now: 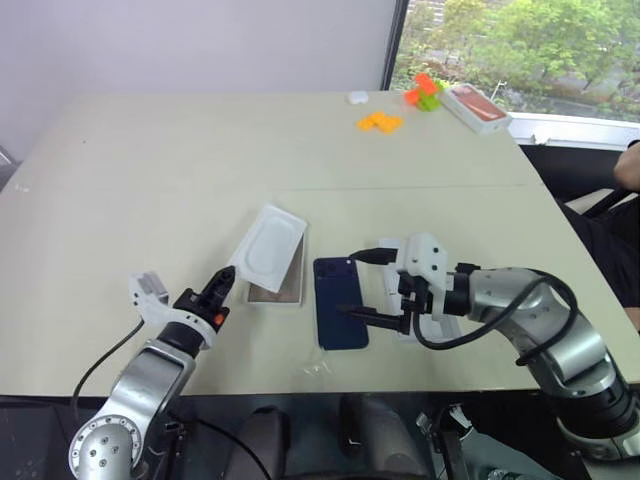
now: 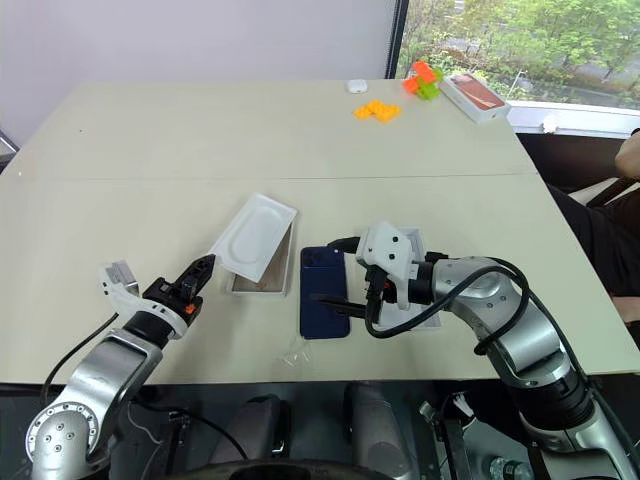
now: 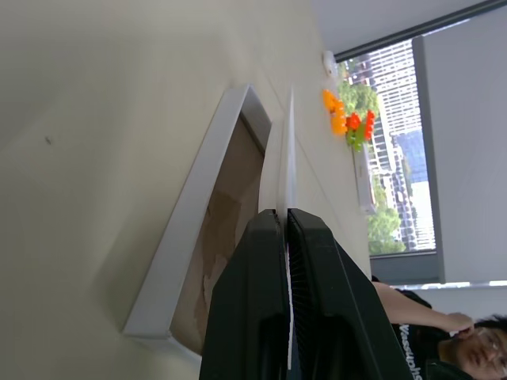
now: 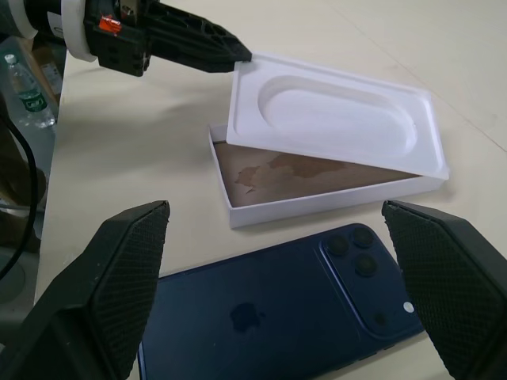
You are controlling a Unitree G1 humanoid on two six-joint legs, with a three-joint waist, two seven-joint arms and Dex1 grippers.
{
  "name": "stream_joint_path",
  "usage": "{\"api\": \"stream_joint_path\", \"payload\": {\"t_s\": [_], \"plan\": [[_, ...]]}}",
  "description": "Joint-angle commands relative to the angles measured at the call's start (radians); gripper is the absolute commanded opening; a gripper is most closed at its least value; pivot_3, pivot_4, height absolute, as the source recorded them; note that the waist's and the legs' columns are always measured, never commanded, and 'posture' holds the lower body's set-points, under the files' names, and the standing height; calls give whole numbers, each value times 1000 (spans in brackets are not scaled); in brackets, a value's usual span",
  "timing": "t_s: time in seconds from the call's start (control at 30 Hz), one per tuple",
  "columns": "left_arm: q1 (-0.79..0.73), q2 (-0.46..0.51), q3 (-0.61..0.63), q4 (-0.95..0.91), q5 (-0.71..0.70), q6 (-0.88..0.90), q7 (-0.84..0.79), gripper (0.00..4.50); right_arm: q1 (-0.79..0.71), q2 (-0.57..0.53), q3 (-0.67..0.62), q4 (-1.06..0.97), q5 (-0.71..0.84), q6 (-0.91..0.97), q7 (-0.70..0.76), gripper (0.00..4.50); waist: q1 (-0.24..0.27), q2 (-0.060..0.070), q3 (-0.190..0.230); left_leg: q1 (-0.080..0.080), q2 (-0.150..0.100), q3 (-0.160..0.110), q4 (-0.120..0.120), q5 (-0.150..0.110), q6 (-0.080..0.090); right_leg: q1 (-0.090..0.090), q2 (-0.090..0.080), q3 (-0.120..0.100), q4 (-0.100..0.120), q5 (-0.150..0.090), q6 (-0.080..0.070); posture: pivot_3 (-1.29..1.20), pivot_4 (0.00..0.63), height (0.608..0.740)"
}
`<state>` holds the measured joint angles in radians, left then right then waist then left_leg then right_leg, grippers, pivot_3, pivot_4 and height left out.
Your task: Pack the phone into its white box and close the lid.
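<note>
The insert (image 1: 268, 243) — a thin white sheet with an oval recess — is pinched at one corner by the left gripper (image 1: 224, 283), whose jaws are clenched on its edge, and is held tilted over the box (image 1: 276, 285). The box is thus partly uncovered, its tan floor showing. The phone (image 1: 339, 303) lies back-up on the table (image 1: 150, 170), just beside the box at its 3 o'clock. The right gripper (image 1: 372, 284) is poised over the phone with jaws spread wide, grasping nothing. A white piece (image 1: 445, 328), perhaps the lid, is half hidden under the right arm.

The step in hand is judged to be laying the insert into the box. Next, the insert needs to be let go and settled in place — then the phone can be gripped and carried across to the box.
</note>
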<state>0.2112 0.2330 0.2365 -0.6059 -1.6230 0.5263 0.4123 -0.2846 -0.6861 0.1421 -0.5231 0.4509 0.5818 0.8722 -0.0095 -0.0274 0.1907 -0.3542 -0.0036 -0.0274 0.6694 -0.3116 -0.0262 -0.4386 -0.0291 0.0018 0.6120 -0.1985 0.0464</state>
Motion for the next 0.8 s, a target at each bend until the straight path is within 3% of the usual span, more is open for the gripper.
{"api": "stream_joint_path", "payload": {"t_s": [0.03,0.27,0.37,0.6,0.8], "plan": [[9,7,-8,-51,6,-21,-7,188,-4,-2,-12,-16,2,-18,7,4500,0,0,0,0,0,0,0,0,0,0,0,0,0,0,0,0,150,740],[33,21,-19,-49,26,-25,-30,188,-5,-1,-11,-10,0,-22,14,4500,0,0,0,0,0,0,0,0,0,0,0,0,0,0,0,0,150,740],[35,32,-23,-49,27,-21,-33,1055,-8,2,-10,-8,-2,-23,16,4500,0,0,0,0,0,0,0,0,0,0,0,-1,-1,0,0,0,150,740],[93,75,-12,-79,-52,1,-102,4452,-17,15,-8,-2,-4,-20,8,4500,-1,0,0,-1,1,0,-1,0,0,-1,0,-1,-2,0,0,0,150,740],[202,274,28,-125,4,93,-306,4452,-55,56,-3,27,-9,7,-31,4500,-4,1,2,-1,1,0,-1,0,0,-3,1,-1,-2,-1,0,0,150,740]]}}
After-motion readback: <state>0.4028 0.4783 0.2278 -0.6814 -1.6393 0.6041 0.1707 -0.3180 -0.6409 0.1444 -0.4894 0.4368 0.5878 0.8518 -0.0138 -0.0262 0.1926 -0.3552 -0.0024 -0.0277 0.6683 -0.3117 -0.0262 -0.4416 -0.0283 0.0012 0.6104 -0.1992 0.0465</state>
